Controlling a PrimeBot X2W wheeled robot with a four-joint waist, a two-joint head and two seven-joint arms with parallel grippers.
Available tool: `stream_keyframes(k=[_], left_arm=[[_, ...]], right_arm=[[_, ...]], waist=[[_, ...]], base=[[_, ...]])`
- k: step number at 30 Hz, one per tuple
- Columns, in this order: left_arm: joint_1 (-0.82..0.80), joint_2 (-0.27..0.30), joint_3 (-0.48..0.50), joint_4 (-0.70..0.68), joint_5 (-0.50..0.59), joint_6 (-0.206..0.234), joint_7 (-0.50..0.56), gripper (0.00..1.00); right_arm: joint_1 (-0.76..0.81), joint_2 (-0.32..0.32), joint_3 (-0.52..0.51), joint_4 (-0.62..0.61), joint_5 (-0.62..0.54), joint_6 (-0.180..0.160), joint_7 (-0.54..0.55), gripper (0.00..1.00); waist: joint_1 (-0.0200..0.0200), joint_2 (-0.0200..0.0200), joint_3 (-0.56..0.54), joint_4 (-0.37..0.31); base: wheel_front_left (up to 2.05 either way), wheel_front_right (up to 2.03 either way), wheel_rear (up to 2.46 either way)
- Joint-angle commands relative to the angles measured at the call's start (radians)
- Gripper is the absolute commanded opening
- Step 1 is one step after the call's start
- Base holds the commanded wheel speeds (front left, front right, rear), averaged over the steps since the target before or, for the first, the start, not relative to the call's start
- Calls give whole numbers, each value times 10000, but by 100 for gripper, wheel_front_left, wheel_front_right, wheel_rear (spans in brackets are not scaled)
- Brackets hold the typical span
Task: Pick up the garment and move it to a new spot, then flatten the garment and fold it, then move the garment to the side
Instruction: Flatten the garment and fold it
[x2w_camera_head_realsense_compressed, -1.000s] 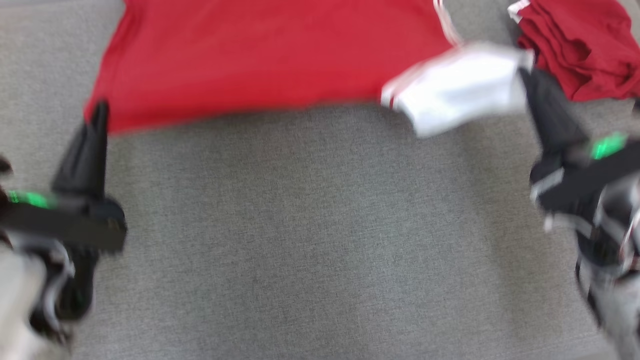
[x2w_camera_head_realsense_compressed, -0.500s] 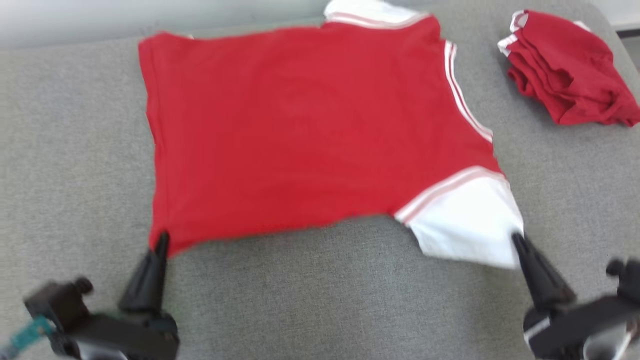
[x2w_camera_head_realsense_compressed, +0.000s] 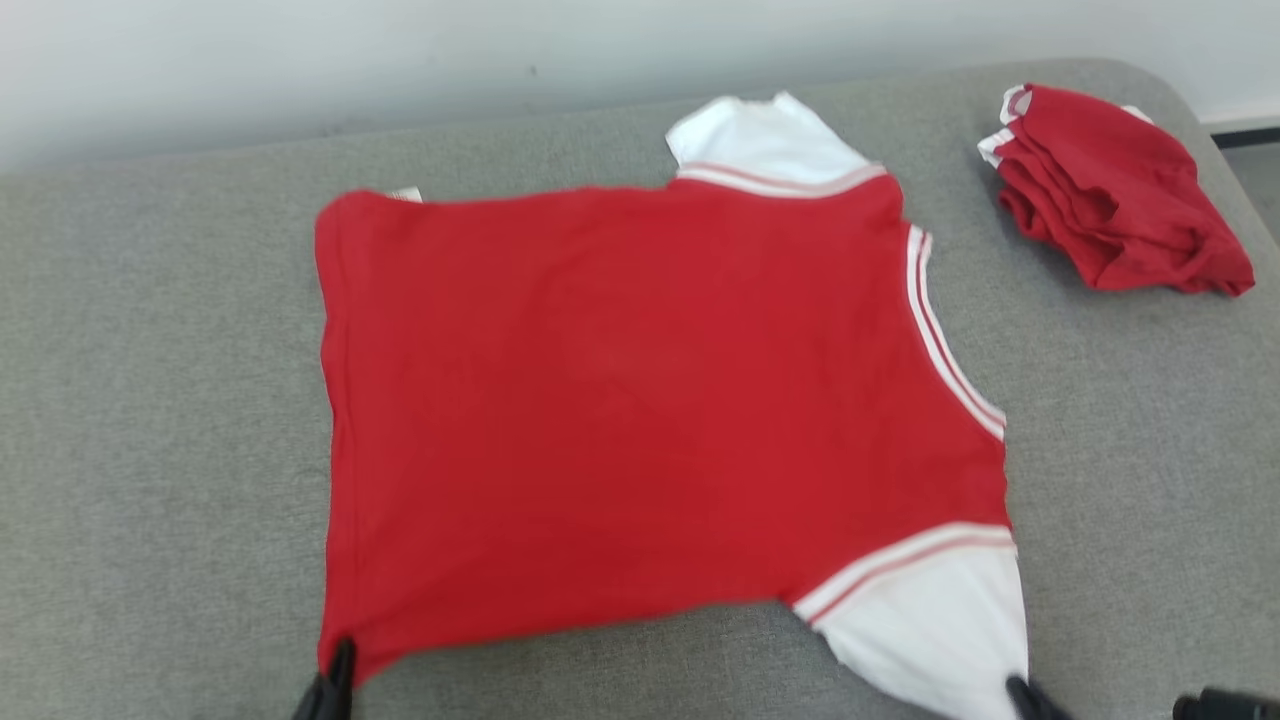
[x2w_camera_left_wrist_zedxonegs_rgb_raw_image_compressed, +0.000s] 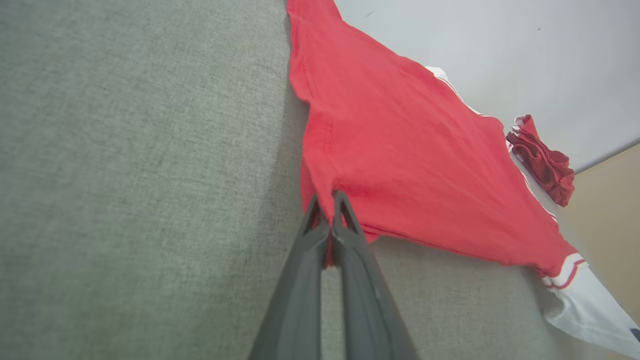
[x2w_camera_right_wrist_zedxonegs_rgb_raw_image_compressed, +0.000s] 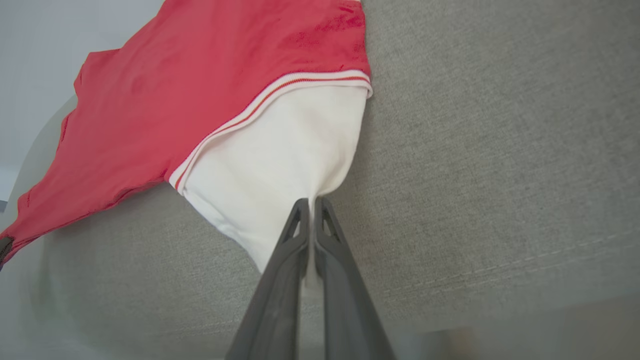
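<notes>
Red shirt (x2w_camera_head_realsense_compressed: 620, 400) lies spread out. The left hand (x2w_camera_left_wrist_zedxonegs_rgb_raw_image_compressed: 327, 197) pinches its bottom corner (x2w_camera_left_wrist_zedxonegs_rgb_raw_image_compressed: 322, 175) and the right hand (x2w_camera_right_wrist_zedxonegs_rgb_raw_image_compressed: 311, 201) pinches its white sleeve (x2w_camera_right_wrist_zedxonegs_rgb_raw_image_compressed: 280, 165), probably to pull it flat.

- Your worktop (x2w_camera_head_realsense_compressed: 150, 420) is covered in grey woven cloth, and its far right corner is rounded.
- A red pile (x2w_camera_head_realsense_compressed: 1115, 200) of folded cloth with white trim lies on that far right corner, close to the edge. You can also see it, small, in the left wrist view.
- Behind the worktop you have a plain pale wall (x2w_camera_head_realsense_compressed: 400, 60).
- A dark strip (x2w_camera_head_realsense_compressed: 1245, 135) runs along the wall's foot at the right.
- Beige floor (x2w_camera_left_wrist_zedxonegs_rgb_raw_image_compressed: 612, 200) shows past the worktop's edge in the left wrist view.
</notes>
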Motion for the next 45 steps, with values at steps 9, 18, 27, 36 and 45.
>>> stream_keyframes(k=[9,18,27,36,45], left_arm=[[1005,-332,90,172,317,-154,-15,0],[165,-299,-212,112,1042,-294,-13,0],[-781,-45,-227,-484,1349,-284,54,0],[-1952,-32,-517,-91,1514,-466,242,0],[-3291,-145,-528,1063,1493,-630,146,0]], right_arm=[[1223,82,-476,-458,-81,-29,1528,0],[175,452,-852,-911,252,-29,1318,0],[-1947,242,-1369,-886,632,-29,1548,0],[-4109,-275,-931,532,313,-30,1968,0],[-5609,-565,-396,2467,178,-30,1502,0]], waist=[[1,1,-358,320],[1,1,-136,458],[1,1,80,554],[1,1,334,835],[1,1,566,891]], base=[[0,0,0],[0,0,0],[0,0,0],[0,0,0],[0,0,0]])
